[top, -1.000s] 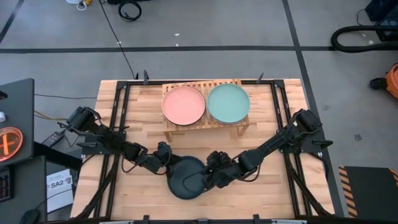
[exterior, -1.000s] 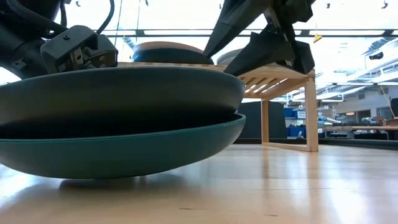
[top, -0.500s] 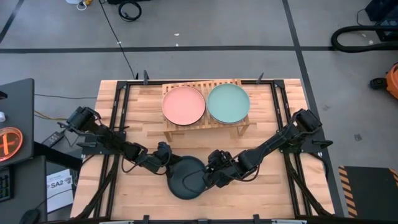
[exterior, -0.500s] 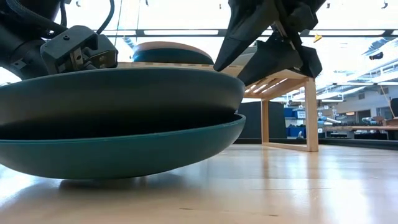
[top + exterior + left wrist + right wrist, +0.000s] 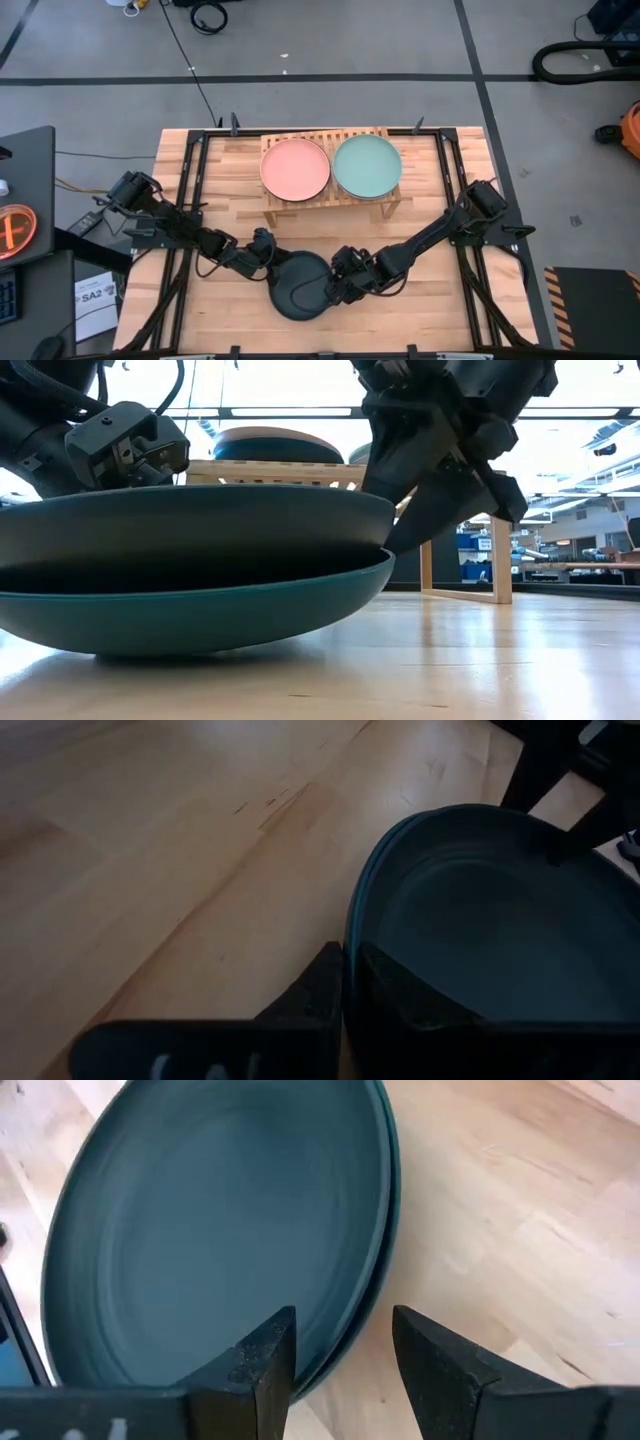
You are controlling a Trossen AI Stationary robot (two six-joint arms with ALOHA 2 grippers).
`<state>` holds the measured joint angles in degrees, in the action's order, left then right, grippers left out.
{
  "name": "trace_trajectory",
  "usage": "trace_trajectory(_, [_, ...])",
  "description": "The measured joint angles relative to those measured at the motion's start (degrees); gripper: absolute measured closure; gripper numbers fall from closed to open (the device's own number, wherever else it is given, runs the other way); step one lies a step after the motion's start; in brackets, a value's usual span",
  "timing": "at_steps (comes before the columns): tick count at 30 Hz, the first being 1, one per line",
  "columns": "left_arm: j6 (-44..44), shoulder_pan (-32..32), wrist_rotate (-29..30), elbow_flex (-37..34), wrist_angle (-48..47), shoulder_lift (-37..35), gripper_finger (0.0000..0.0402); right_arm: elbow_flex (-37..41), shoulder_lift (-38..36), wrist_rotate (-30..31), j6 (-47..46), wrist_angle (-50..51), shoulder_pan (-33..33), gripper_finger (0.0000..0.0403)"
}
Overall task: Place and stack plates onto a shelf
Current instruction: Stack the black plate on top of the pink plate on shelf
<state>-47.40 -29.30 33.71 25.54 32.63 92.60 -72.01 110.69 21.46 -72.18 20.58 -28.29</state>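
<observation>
**Here, two nested plates are flanked by both grippers at the near table edge**

Here the charcoal plate (image 5: 300, 285) is seen nested inside the teal plate (image 5: 200, 600), the pair lying on the table (image 5: 440, 300) near its front edge, well apart from the shelf (image 5: 330, 135) at the far side. The shelf is already occupied by a pink plate (image 5: 295, 168) and a mint plate (image 5: 367, 165), side by side.

The stack is bracketed from both sides. The left gripper (image 5: 268, 250) is set at the stack's left rim; in the left wrist view its fingers (image 5: 310, 995) are nearly together, clamped on the charcoal plate's rim, one finger outside and one inside the wall. The right gripper (image 5: 335, 283) is set at the opposite rim, its fingers (image 5: 265, 1355) spread apart, one over the charcoal plate's inner face and the other outside the rims, above bare table; nothing is gripped by it yet.

Both arms are stretched low and inward from the table's sides, wrists dipped toward the stack. The plates being round, no long axis is offered; the move is judged to turn on the right gripper's straddle of the rim, with the shelf lying straight beyond the stack.
</observation>
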Motion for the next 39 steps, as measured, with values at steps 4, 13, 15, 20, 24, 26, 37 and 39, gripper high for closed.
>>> trace_trajectory(4, [0.0, 0.0, 0.1, 0.0, 0.0, 0.0, 0.037, 0.0, 0.0, 0.5, 0.2, -0.1, 0.0, 0.0234])
trace_trajectory(13, [0.0, 0.0, 0.1, 0.0, -0.2, 0.0, 0.0369, 0.0, -0.3, 1.1, 0.3, -0.3, 0.0, 0.0294])
trace_trajectory(15, [-0.1, 0.0, 0.1, 0.0, -0.2, 0.0, 0.037, 0.0, -0.3, 1.1, 0.3, -0.3, 0.0, 0.0314])
trace_trajectory(20, [-0.2, 0.0, 0.2, 0.0, 0.0, 0.0, 0.0369, 0.0, -0.3, 1.0, -0.7, 0.2, 0.2, 0.0357])
trace_trajectory(24, [-0.2, 0.0, 0.2, 0.0, 0.1, 0.0, 0.0368, 0.0, -0.3, 0.0, -3.5, 1.1, 0.6, 0.0372])
trace_trajectory(26, [-0.2, 0.0, 0.2, 0.0, 0.1, 0.0, 0.0368, 0.0, -0.3, -0.7, -4.1, 1.4, 0.9, 0.0373])
trace_trajectory(37, [-3.0, 0.0, -0.9, 0.0, 0.1, 0.0, 0.0367, 0.0, -0.3, -1.2, -4.4, 1.6, 1.3, 0.0377])
trace_trajectory(39, [-3.0, 0.0, -0.9, 0.0, 0.1, 0.0, 0.0365, 0.0, -0.3, -1.2, -4.4, 1.5, 1.3, 0.0378])
